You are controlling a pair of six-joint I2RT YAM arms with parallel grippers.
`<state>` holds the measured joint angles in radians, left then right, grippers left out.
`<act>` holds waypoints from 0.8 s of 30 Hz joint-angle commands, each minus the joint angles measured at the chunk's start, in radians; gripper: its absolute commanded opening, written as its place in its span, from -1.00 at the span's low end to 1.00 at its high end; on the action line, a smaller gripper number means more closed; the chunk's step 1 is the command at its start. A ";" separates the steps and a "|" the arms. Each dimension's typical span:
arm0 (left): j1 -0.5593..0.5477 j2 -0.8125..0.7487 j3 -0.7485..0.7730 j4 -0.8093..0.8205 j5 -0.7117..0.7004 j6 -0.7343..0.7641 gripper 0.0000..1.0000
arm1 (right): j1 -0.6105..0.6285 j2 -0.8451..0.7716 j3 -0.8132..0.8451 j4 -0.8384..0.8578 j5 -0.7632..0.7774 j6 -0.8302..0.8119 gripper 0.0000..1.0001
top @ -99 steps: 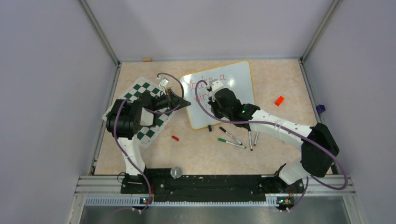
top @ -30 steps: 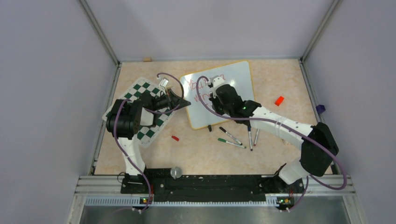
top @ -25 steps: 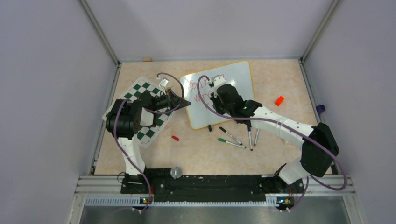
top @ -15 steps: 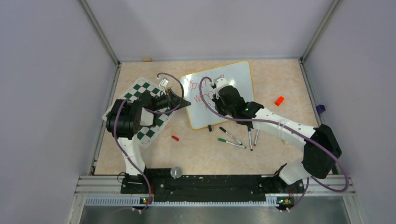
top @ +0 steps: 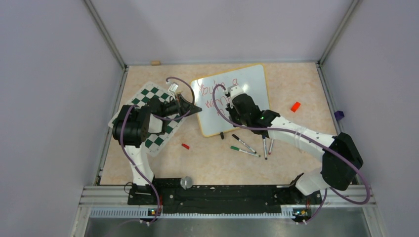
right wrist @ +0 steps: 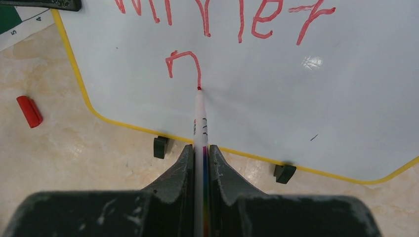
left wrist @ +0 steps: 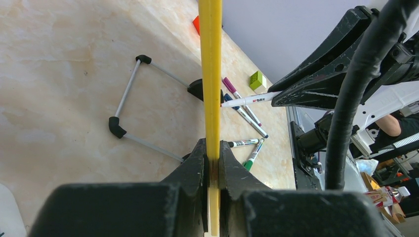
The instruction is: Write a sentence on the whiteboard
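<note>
The whiteboard, glossy white with a yellow frame, lies tilted at the table's middle back and carries red writing. In the right wrist view the whiteboard shows two lines of red letters. My right gripper is shut on a white marker whose red tip touches the board at the end of a small "n" stroke. In the top view the right gripper is over the board's middle. My left gripper is shut on the board's yellow edge; in the top view the left gripper is at the board's left edge.
A green-and-white chess mat lies under the left arm. Several markers lie in front of the board. A red cap and a red block lie on the table. The board's wire stand shows underneath.
My right gripper has moved with the marker slightly to the right over the board. More red letters show. The left arm has not moved.
</note>
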<state>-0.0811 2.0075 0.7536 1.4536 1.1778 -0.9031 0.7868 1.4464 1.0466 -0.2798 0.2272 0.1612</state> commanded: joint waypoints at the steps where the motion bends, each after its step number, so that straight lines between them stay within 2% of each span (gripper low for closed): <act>1: 0.007 -0.030 0.019 0.074 -0.005 0.042 -1.00 | -0.013 -0.032 0.021 -0.010 0.023 0.012 -1.00; 12: 0.007 -0.027 0.022 0.072 -0.004 0.042 -1.00 | -0.014 -0.129 0.045 -0.035 -0.015 -0.008 -1.00; 24: 0.007 -0.028 0.019 0.075 -0.003 0.041 -1.00 | -0.034 -0.072 0.070 -0.033 0.026 0.021 -1.00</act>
<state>-0.0811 2.0075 0.7536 1.4574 1.1812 -0.9031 0.7723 1.3506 1.0504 -0.3298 0.2272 0.1677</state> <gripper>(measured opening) 0.075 0.091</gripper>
